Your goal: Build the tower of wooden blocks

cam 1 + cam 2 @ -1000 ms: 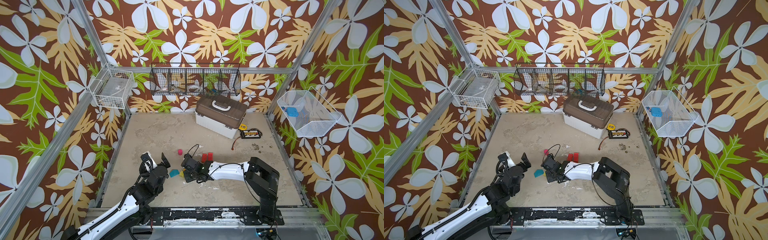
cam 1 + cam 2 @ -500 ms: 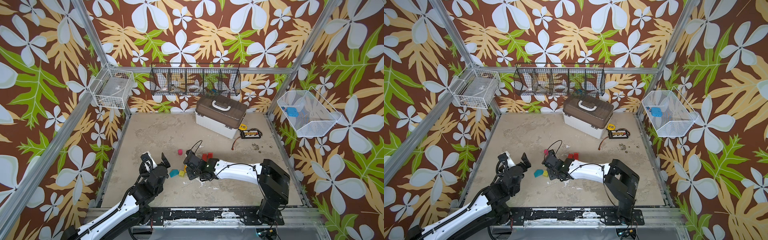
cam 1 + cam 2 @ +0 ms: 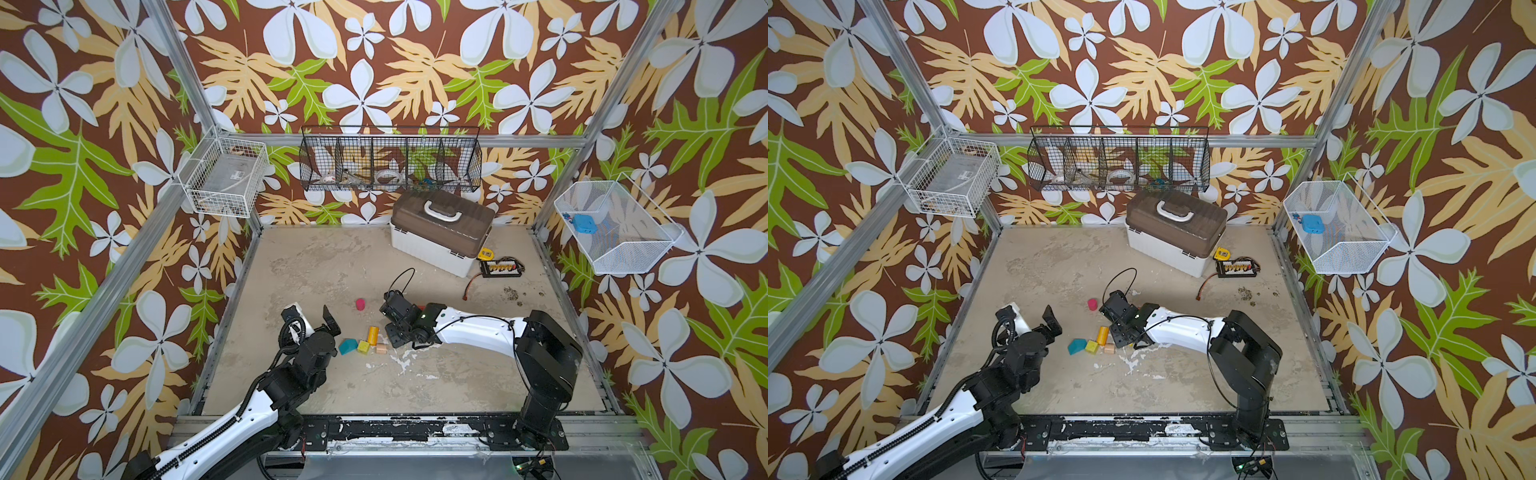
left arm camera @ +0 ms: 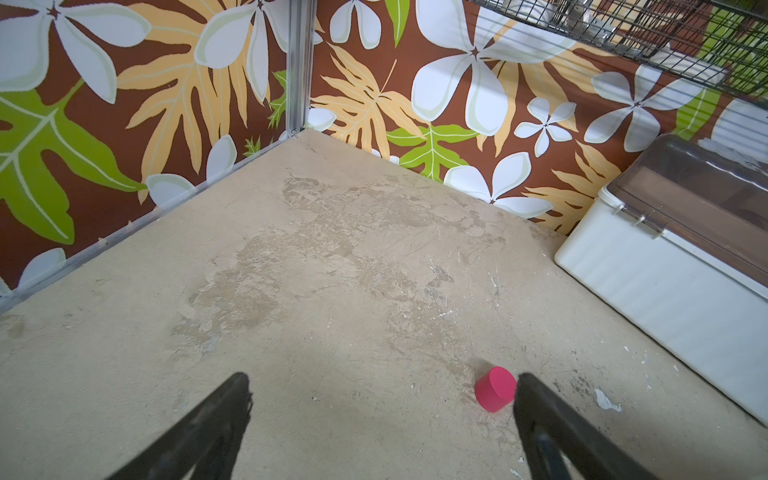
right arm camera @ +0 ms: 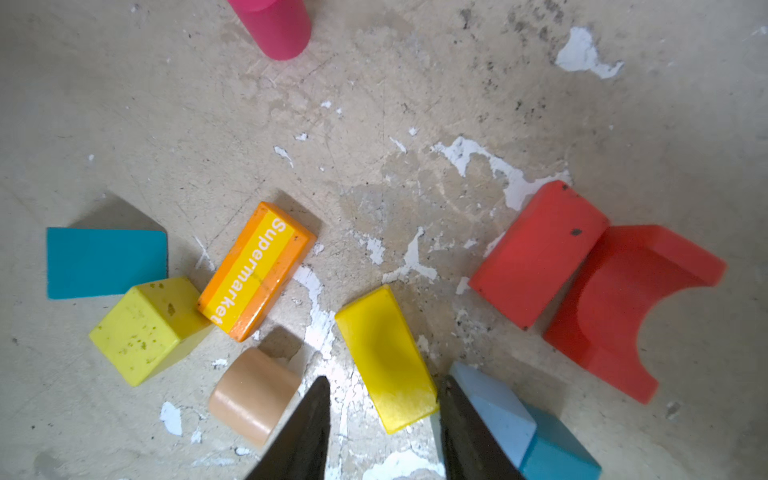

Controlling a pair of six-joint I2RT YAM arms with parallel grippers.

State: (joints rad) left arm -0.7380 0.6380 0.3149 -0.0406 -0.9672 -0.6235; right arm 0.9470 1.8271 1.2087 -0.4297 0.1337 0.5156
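Note:
Wood blocks lie loose on the floor, and no tower shows. In the right wrist view I see a teal block (image 5: 106, 262), a yellow-green cube (image 5: 145, 328), an orange "Supermarket" block (image 5: 255, 270), a bare wood cylinder (image 5: 253, 395), a red block (image 5: 536, 253), a red arch (image 5: 623, 307) and a blue block (image 5: 511, 419). My right gripper (image 5: 384, 411) (image 3: 392, 328) is open around the end of a flat yellow block (image 5: 386, 357). My left gripper (image 4: 380, 386) (image 3: 311, 313) is open and empty, with a pink cylinder (image 4: 495, 388) (image 3: 360, 304) beside one finger.
A white case with a brown lid (image 3: 440, 237) stands at the back right, with a charger board (image 3: 500, 268) and cable beside it. Wire baskets hang on the left wall (image 3: 226, 176), the back wall (image 3: 390, 164) and the right wall (image 3: 615, 228).
My right gripper has drawn back to the right and its jaws have widened, uncovering the yellow-green cube, the orange block and the wood cylinder. The left arm has not moved.

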